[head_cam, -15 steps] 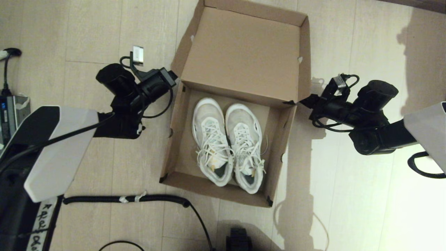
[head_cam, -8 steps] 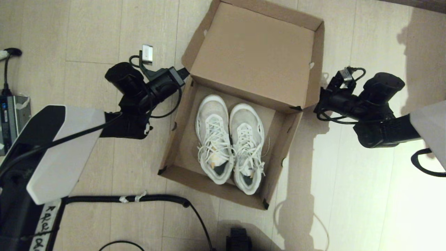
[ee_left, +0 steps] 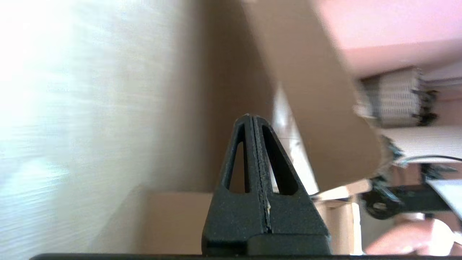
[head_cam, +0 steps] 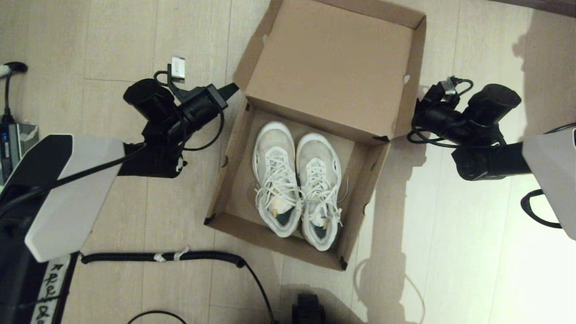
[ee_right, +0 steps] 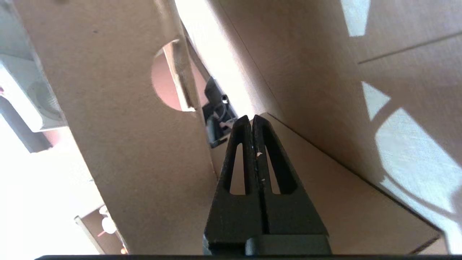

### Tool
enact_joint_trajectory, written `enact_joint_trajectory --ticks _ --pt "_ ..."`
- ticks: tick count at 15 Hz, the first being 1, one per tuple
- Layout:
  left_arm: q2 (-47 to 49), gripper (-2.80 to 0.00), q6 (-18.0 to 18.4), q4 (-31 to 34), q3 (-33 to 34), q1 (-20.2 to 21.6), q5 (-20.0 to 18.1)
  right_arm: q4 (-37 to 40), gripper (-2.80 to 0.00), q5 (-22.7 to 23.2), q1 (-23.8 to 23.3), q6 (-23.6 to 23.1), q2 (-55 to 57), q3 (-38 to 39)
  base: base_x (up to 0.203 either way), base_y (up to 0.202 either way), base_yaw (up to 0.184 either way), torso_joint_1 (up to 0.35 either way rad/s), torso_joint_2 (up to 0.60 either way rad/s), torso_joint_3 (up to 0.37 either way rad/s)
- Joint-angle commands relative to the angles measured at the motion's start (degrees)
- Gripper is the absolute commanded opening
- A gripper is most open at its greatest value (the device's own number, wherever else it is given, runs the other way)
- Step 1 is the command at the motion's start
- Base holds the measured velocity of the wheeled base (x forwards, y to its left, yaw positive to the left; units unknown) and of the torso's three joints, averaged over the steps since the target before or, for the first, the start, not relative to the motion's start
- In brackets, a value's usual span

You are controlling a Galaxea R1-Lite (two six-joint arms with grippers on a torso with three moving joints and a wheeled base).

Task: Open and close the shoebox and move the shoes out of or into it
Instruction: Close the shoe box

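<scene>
The brown cardboard shoebox point(head_cam: 223, 180) sits on the floor with its hinged lid point(head_cam: 333, 67) raised and leaning back. Inside lie the white mesh shoes point(head_cam: 275, 173) side by side, toes toward the lid. My left gripper point(head_cam: 232, 88) is shut and empty, its tip at the lid's left corner; in the left wrist view the gripper point(ee_left: 251, 118) points along the lid's side flap point(ee_left: 310, 108). My right gripper point(head_cam: 417, 116) is shut and empty, against the lid's right side flap; in the right wrist view the gripper point(ee_right: 251, 118) sits between that flap point(ee_right: 126, 151) and the box wall point(ee_right: 343, 180).
A black coiled cable point(head_cam: 162, 257) runs across the floor in front of the box. An electronic unit point(head_cam: 13, 144) is at the far left edge. A dark part of the base point(head_cam: 308, 310) shows at the bottom, and a thin wire point(head_cam: 414, 288) lies to its left.
The lid has swung up and to the right, and the whole box has turned a little. The right gripper moved away from me along the lid's flap; the left went forward, then drew back left.
</scene>
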Motion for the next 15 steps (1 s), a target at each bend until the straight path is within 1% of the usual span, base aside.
enact_joint_trajectory --ticks 1,3,4,7,12,15 --pt "0.23 -2.80 -0.23 -0.30 0.06 1.67 -0.18 -0.43 -2.80 0.25 0.02 1.23 -0.72 -0.20 0.000 0.000 0.000 0.000 0.00 0.000" --pt "-0.34 -2.80 -0.16 -0.26 1.80 2.68 -0.18 -0.43 -2.80 0.29 -0.03 1.66 -1.91 -0.21 0.000 0.000 0.000 0.000 0.00 0.000" --pt "-1.05 -2.80 -0.14 -0.22 3.78 2.83 -0.18 -0.43 -2.80 0.29 0.02 1.99 -2.43 -0.21 0.000 0.000 0.000 0.000 0.00 0.000" --pt "-6.66 -2.80 -0.07 -0.03 15.65 2.94 -1.05 -0.43 -2.80 0.29 0.00 3.29 -4.18 -0.21 0.000 0.000 0.000 0.000 0.00 0.000" --pt "-18.79 -2.80 -0.06 -0.33 35.07 2.64 -2.23 -0.52 -2.80 0.31 0.02 5.89 -8.20 1.01 0.000 0.000 0.000 0.000 0.00 0.000" --pt "-24.96 -2.80 -0.06 -0.63 44.89 2.24 -3.55 -0.67 -2.80 0.38 0.15 8.01 -10.30 2.52 0.000 0.000 0.000 0.000 0.00 0.000"
